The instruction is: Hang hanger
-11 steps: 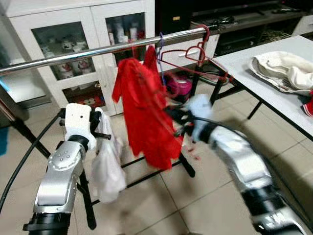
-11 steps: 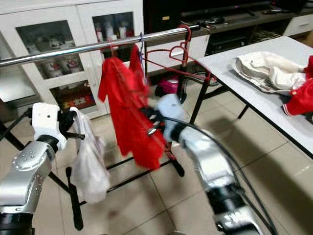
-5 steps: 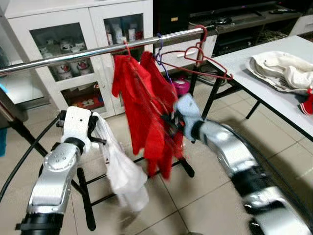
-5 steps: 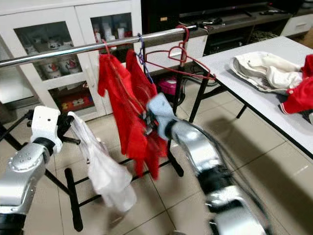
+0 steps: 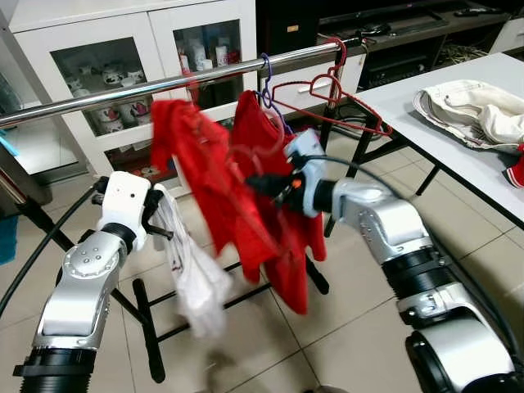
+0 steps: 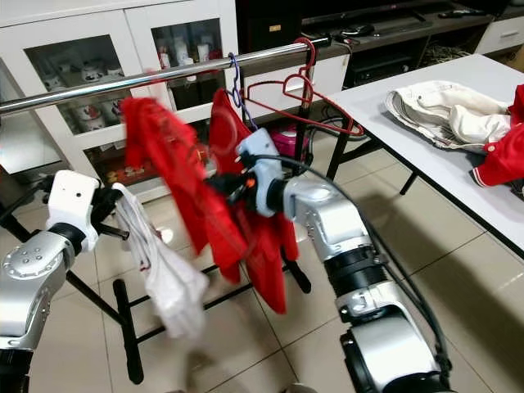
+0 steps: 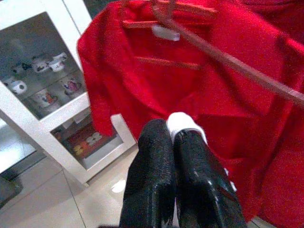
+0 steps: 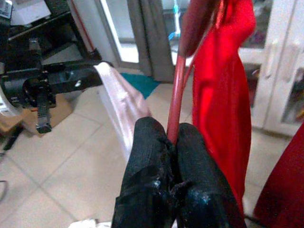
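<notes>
Right gripper [image 5: 260, 185], jaws clenched on thin red wire hanger [image 8: 176, 102], empty, in front of red cloth garment [image 5: 214, 192], just below long steel clothes rail [image 5: 172, 82]. Left gripper [image 7: 175, 142], jaws clamped on limp white cloth [image 5: 192, 270]. Behind, white glass-fronted cabinet [image 5: 106, 74] holding small cups and jars.

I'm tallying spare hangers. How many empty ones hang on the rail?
1: a red hanger near the rail's end. More may be hidden.

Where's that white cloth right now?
The white cloth hangs from the left gripper, low on the robot's left, beside the red garment and below the metal rail.
</notes>
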Robot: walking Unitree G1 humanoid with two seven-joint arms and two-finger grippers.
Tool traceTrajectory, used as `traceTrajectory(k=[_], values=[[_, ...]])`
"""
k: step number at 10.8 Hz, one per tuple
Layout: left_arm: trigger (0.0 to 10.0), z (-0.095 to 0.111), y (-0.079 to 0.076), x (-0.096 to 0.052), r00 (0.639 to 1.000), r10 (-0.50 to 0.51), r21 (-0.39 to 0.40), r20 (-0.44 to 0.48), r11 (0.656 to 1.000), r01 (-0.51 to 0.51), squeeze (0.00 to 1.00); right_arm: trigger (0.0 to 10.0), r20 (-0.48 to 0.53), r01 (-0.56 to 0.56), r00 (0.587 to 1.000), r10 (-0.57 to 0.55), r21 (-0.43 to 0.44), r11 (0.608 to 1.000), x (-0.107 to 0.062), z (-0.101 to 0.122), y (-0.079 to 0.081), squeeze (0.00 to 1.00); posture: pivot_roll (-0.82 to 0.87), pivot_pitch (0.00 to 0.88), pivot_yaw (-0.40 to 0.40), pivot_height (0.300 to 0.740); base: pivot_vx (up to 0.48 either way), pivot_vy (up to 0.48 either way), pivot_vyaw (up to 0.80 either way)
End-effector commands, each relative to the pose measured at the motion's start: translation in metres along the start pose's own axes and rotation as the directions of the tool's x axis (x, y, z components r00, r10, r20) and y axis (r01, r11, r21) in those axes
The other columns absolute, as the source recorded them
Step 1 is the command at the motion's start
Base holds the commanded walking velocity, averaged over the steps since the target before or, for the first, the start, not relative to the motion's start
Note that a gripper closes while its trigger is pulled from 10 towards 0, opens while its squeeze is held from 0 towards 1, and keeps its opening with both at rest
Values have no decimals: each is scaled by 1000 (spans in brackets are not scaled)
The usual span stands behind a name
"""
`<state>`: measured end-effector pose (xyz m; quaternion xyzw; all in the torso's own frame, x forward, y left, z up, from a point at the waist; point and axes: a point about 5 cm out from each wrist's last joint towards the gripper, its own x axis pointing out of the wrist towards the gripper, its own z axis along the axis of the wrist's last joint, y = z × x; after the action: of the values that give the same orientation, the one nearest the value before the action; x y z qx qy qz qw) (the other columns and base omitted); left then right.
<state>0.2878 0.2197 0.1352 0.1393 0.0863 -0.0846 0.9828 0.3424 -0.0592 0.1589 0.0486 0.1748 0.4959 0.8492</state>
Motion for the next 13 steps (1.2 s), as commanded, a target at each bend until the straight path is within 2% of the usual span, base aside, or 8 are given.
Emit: traceTrajectory(k=[1, 2, 5, 8, 9, 10, 11, 13], values=[[10000, 7, 0, 2, 1000, -20, -1, 16, 1000, 21, 0, 10000, -29, 1, 1000, 3, 150, 989, 7, -9, -4, 0, -26, 0, 81, 740, 0, 0, 0], [10000, 7, 0, 3, 1000, -23, -3, 16, 1000, 23, 0, 10000, -31, -6, 999, 12, 181, 983, 8, -11, -4, 0, -26, 0, 81, 740, 0, 0, 0], [10000, 11, 1, 2, 999, -11, -27, 39, 1000, 12, 0, 10000, 83, -159, 987, 138, 386, 909, 9, -11, -1, 0, -23, 0, 68, 740, 0, 0, 0], [10000, 10, 11, -5, 997, 43, -35, 56, 999, -41, 0, 10000, 148, -273, 960, 238, 303, 913, 7, 1, 3, 0, -23, 0, 60, 740, 0, 0, 0], [10000, 7, 14, -9, 999, 35, -18, 41, 999, -35, 0, 10000, 143, -237, 968, 206, 252, 938, 8, 1, 0, 0, -21, 0, 55, 740, 0, 0, 0], [10000, 5, 18, -14, 999, 23, 2, 22, 1000, -23, 0, 10000, 216, -178, 969, 120, 273, 945, 6, 8, -8, 0, -18, 0, 49, 740, 0, 0, 0], [10000, 5, 35, -23, 997, 77, 6, 27, 997, -77, 0, 10000, 314, -70, 948, -50, 361, 930, -3, 15, -27, 0, -11, 0, 39, 740, 0, 0, 0], [10000, 6, 50, -27, 989, 139, -9, 39, 990, -139, 0, 10000, 325, 13, 933, -157, 405, 914, -21, 6, -43, 0, -19, 0, 45, 740, 0, 0, 0]])
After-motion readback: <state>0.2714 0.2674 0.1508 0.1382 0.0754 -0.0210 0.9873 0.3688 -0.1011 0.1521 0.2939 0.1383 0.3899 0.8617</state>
